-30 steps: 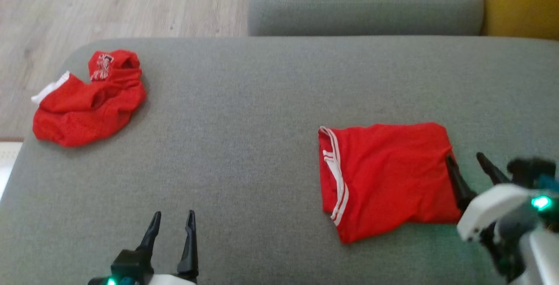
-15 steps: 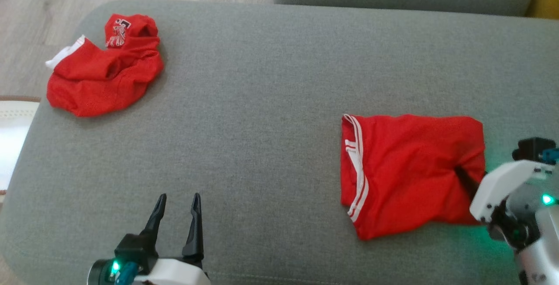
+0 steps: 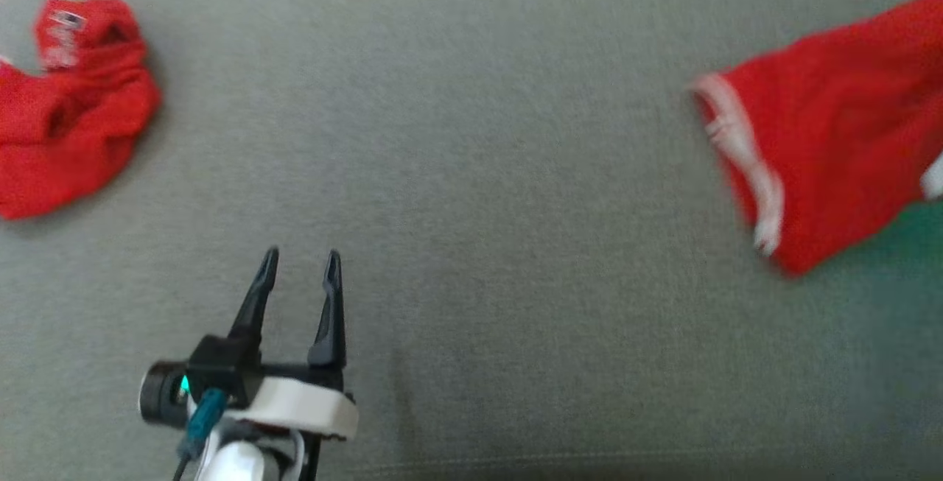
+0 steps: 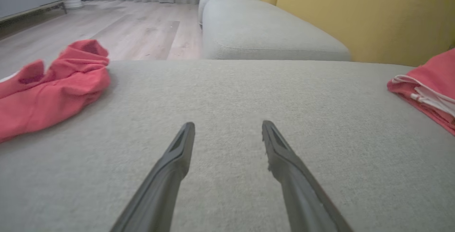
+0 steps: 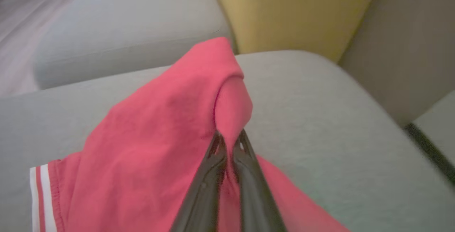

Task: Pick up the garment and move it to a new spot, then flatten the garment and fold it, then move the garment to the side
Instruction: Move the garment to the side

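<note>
Closest to me, the left tool [image 3: 302, 253] hovers with its fingers spread wide over bare grey sofa cushion [image 3: 471, 171], nothing in it. Off to the right, the right tool [image 5: 230, 133] is clamped tight on a fold of the red shorts [image 5: 160, 129], which stands up in a peak. Farther left there's a crumpled red garment [image 3: 66, 120], with the wooden floor [image 5: 284, 8] behind.

right gripper [image 5: 230, 135]: open → pinching garment [image 5: 153, 132] | garment edge: flat → lifted
</note>
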### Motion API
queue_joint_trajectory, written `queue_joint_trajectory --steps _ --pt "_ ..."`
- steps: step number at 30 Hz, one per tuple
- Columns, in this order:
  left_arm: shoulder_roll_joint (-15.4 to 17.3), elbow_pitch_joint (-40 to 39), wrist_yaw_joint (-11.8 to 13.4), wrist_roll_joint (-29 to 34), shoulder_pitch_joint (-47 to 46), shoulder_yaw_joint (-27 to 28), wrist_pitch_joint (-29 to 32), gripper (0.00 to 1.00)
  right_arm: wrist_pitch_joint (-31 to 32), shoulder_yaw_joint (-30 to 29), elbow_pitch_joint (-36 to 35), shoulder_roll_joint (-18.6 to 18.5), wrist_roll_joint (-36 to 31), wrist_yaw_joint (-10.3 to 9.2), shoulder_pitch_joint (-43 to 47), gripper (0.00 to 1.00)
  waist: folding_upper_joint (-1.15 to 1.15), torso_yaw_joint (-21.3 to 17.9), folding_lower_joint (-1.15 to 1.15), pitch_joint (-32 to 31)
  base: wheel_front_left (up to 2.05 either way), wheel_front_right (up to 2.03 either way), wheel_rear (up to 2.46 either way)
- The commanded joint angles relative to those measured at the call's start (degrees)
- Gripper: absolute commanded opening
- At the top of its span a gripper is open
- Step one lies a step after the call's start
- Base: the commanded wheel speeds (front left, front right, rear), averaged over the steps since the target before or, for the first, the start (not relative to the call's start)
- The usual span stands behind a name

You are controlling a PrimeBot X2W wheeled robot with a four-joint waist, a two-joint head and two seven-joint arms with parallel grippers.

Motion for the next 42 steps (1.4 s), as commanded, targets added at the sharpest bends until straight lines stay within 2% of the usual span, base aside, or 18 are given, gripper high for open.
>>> queue_joint_trajectory --steps 1,6,10,15,17,18,19,23,28,30,34,42 --pt "-0.28 -2.51 -0.64 1.05 -2.66 1.73 -0.7 1.0 -2.2 -1.89 0.06 -3.13 -2.28 0.42 -4.07 0.0 0.0 -4.03 -0.01 5.84 0.0 0.0 0.0" --pt "-0.28 -4.36 -1.76 3.01 -3.98 1.7 -0.7 1.0 -7.14 -10.11 4.81 -6.42 -10.85 0.42 -11.08 0.0 0.0 -4.91 -0.01 10.86 0.0 0.0 0.0" --pt "-0.16 -5.34 -1.92 3.87 -3.3 2.18 -0.7 1.0 -8.78 -15.57 8.21 -8.64 -17.75 0.42 -14.26 0.0 0.0 -4.5 -0.01 13.06 0.0 0.0 0.0" --pt "-0.07 -6.04 -1.97 4.25 -3.15 3.05 -0.7 1.0 -10.95 -22.46 10.19 -11.35 -27.81 0.42 -16.09 0.0 0.0 -3.5 -0.01 13.56 0.0 0.0 0.0" --pt "-0.07 -6.12 -1.96 4.23 -3.2 3.19 -0.7 1.0 -11.37 -23.57 10.24 -11.55 -30.19 0.42 -16.15 0.0 0.0 -3.33 -0.01 13.43 0.0 0.0 0.0" --pt "-0.08 -6.11 -1.97 4.2 -3.24 3.28 -0.7 1.0 -12.07 -24.17 10.14 -11.42 -32.5 0.42 -16.15 0.29 0.0 -3.22 -0.01 13.2 0.0 0.0 0.0" --pt "-0.09 -6.03 -1.97 4.14 -3.25 3.36 -0.7 1.0 -12.66 -24.97 10.2 -11.03 -34.29 0.42 -16.21 1.0 0.0 -3.18 -0.01 12.84 0.0 0.0 0.0" --pt "-0.15 -5.69 -1.8 3.58 -3.28 3.23 -0.7 1.0 -15.87 -25.92 10.16 -9.33 -40.0 0.42 -16.22 1.0 0.0 -3.27 -0.01 10.98 0.0 0.0 0.0" --pt "-0.23 -5.03 -1.14 2.17 -3.18 3.05 -0.7 1.0 -23.09 -25.43 8.36 -5.75 -42.18 0.42 -15.94 1.0 0.0 -3.64 -0.01 7.51 0.0 0.0 0.0" --pt "-0.25 -3.94 -0.61 0.86 -2.93 2.89 -0.7 1.0 -26.59 -24.35 6.57 -2.86 -41.3 0.42 -14.33 1.0 0.0 -3.6 -0.01 3.96 0.0 0.0 0.0" --pt "-0.26 -2.46 0.25 -1.0 -1.8 2.36 -0.7 1.0 -28.47 -21.21 1.19 2.14 -37.41 0.42 -8.94 1.0 0.0 -3.19 -0.01 -1.1 0.0 0.0 0.0" --pt "-0.27 1.13 0.99 -1.26 1.71 3.14 -0.7 1.0 -28.81 -12.13 -18.4 12.21 -28.6 0.42 12.59 1.0 0.0 -1.64 -0.01 -9.68 0.0 0.0 0.0"
